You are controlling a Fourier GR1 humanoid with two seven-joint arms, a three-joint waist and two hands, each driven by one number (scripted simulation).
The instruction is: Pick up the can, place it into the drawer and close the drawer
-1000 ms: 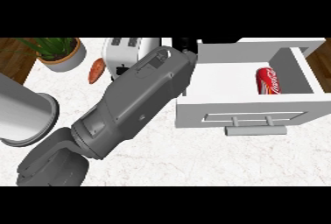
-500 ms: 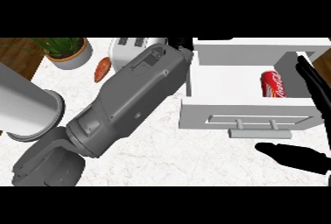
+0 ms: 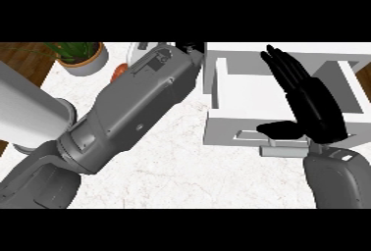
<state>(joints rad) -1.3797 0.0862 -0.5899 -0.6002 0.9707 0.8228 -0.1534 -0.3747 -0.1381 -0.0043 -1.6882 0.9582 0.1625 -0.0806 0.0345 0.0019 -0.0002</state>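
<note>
The right hand point(image 3: 308, 100) had moved over the drawer point(image 3: 239, 132) at 2 o'clock, fingers straight, hiding the can; the drawer stayed unclosed.

Kitchen setting: white marbled surface point(image 3: 181, 162) with a white pull-out drawer point(image 3: 239, 130), potted green plant point(image 3: 78, 56) at the back, wood flooring point(image 3: 22, 59) beyond the edge.

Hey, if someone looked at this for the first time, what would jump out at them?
The black right hand, open with straight fingers, spread over the white open drawer at the right, thumb near its handle. Then the big grey left forearm slanting across the marble counter, with a potted plant at top left.
</note>
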